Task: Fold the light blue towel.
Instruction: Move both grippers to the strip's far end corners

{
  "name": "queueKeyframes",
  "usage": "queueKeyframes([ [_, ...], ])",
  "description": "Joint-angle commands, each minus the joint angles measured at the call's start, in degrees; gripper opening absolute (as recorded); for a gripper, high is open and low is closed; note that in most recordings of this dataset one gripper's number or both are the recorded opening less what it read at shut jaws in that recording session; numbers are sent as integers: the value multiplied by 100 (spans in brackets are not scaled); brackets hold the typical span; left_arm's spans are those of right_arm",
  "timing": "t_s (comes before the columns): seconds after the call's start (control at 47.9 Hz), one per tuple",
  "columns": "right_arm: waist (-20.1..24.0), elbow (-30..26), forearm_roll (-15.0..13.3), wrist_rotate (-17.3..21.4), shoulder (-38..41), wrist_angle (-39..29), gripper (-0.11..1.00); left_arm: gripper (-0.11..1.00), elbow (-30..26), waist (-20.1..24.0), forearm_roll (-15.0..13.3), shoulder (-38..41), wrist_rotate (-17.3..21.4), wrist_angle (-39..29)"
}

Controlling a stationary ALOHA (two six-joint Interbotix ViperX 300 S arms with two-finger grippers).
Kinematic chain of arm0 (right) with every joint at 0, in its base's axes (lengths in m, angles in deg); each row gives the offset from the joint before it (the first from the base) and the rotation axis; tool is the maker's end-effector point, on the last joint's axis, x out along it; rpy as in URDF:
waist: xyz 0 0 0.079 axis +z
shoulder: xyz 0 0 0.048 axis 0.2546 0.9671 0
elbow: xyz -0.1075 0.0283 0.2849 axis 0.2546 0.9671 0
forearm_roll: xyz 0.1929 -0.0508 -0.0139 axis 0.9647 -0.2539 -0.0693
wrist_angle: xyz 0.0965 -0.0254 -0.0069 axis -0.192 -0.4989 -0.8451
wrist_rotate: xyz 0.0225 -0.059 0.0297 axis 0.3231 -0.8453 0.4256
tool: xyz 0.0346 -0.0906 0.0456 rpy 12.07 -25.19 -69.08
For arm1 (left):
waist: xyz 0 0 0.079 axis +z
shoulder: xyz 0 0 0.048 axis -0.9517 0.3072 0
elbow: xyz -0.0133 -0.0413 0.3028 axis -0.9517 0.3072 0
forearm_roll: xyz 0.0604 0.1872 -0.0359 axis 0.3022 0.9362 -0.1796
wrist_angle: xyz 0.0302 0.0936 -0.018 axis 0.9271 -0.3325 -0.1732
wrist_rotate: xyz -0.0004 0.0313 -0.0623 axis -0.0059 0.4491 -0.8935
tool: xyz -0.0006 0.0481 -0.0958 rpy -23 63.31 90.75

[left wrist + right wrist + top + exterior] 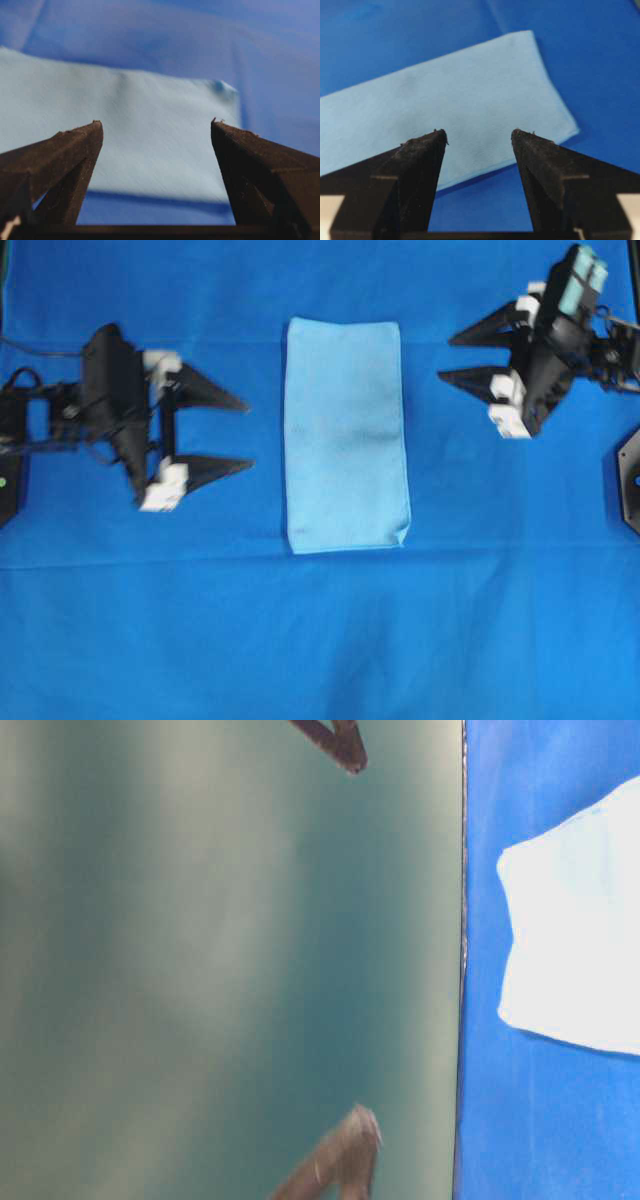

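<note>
Overhead: light blue towel (345, 435) edges unobstructed

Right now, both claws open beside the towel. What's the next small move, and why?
Probably bring both claws in and down onto one short end of the light blue towel. It lies flat as a long rectangle, apparently folded once already, so a second fold looks due. The left claw and right claw are open, empty and clear of the towel's long edges, so neither can pinch it yet.
</note>
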State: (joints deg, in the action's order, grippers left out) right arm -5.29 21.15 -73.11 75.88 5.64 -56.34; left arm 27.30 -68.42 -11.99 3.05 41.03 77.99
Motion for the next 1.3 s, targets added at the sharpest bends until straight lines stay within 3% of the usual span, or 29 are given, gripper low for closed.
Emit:
queueKeyframes([
  [0.0, -193, -369, -53, -35, 281, -149, 60, 83, -360, 237, 18, 220, 123, -44],
  [0.146, -554, -861, -325, -79, 1028, -466, 60, 83, -773, 747, 18, 721, 413, -176],
  [0.313, -826, -1318, -563, -79, 1872, -589, 60, 83, -1081, 1266, 18, 1336, 422, -158],
  [0.585, -1072, -1696, -633, -88, 3015, -343, 60, 83, -1582, 1837, 18, 2531, 413, -123],
  [0.982, -1151, -2065, -650, -88, 3788, -97, 59, 79, -2048, 2250, 18, 3612, 404, 62],
  [1.066, -1160, -2065, -650, -88, 3832, -132, 58, 68, -2092, 2259, 9, 3727, 404, 53],
  [1.149, -1160, -2030, -650, -88, 3823, -149, 51, 45, -2092, 2250, 18, 3753, 448, 62],
  [1.275, -1160, -1978, -650, -88, 3806, -167, 15, 11, -2101, 2250, 26, 3753, 536, 70],
])
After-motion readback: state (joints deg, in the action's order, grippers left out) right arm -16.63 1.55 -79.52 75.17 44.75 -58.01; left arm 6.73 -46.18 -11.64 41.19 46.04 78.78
